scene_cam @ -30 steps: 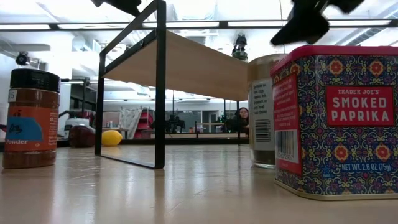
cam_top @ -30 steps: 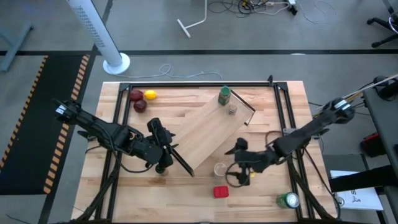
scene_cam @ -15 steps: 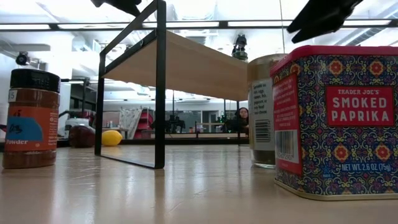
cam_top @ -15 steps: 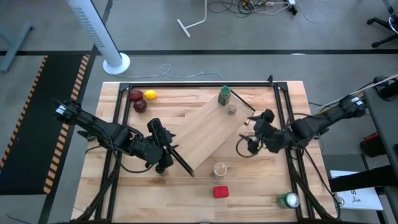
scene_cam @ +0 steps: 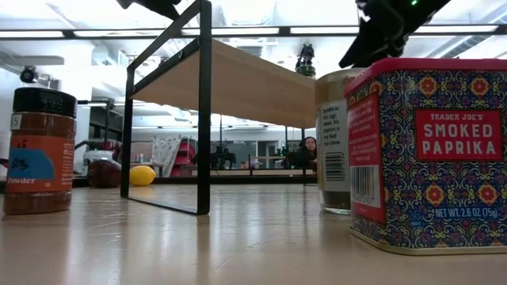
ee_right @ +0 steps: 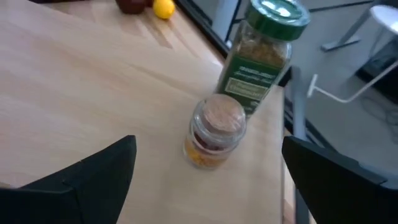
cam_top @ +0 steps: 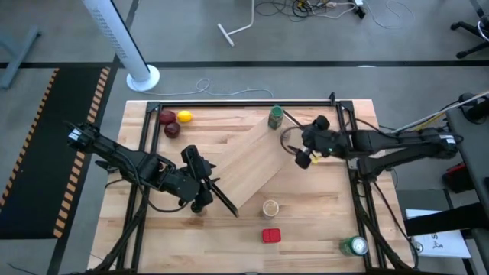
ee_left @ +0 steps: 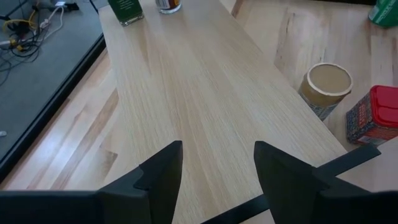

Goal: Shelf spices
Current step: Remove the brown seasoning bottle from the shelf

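Note:
The shelf (cam_top: 256, 160) lies diagonally on the table, its pale board raised on black end rails (scene_cam: 202, 111). The green-lidded jar (ee_right: 261, 56) and the tiny grey-lidded jar (ee_right: 214, 130) stand upright on its far end. My right gripper (cam_top: 300, 153) is open and empty beside them, its fingers (ee_right: 93, 171) spread wide short of the tiny jar. My left gripper (ee_left: 214, 162) is open over the shelf's near end (cam_top: 221, 191). The tan jar (cam_top: 270, 207), the red boxy tin (cam_top: 270, 235) and the black-lidded jar (scene_cam: 38, 150) stand on the table. The white-lidded jar is out of view.
Red and yellow fruits (cam_top: 174, 122) lie at the table's far left. A green can (cam_top: 353, 246) stands at the near right corner. A black frame (cam_top: 229, 105) runs along the table's far edge and sides. Bare wood shows between the shelf and the near edge.
My right gripper has moved from beside the tan jar toward the table's far edge and now stands by the shelf's far end, facing the tiny jar and the green-lidded jar. The left arm and all the jars have kept still.

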You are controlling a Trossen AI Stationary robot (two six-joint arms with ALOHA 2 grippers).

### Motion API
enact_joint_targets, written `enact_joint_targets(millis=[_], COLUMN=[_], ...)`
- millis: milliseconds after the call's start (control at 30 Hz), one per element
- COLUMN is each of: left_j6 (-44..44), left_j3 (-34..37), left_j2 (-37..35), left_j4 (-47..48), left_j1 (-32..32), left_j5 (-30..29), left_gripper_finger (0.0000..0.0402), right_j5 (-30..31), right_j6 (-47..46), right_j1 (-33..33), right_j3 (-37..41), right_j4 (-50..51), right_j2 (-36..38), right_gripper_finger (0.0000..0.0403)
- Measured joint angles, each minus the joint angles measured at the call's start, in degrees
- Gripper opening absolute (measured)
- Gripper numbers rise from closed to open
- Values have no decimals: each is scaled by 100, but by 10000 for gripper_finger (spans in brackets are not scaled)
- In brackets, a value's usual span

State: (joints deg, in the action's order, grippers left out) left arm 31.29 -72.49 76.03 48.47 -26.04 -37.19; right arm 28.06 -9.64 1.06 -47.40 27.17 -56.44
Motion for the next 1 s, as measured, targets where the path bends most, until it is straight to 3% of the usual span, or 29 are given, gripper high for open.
enact_joint_targets(millis=[233,633,800,1000], left_j6=[-11,63,72,93], left_j3=[0,0,0,0], left_j2=[0,0,0,0], left_j4=[0,28,50,50], left_j1=[0,0,0,0], left_j5=[-1,68,70,74], left_gripper_finger=[195,197,197,197], right_j5=[-603,-751,-751,-779], right_j6=[331,637,690,738], right_j1=[580,1014,1015,1012], right_j3=[22,22,22,22], right_j4=[-306,-862,-935,-952], right_j2=[-406,-1164,-1266,-1267], right_gripper_finger=[380,365,298,173])
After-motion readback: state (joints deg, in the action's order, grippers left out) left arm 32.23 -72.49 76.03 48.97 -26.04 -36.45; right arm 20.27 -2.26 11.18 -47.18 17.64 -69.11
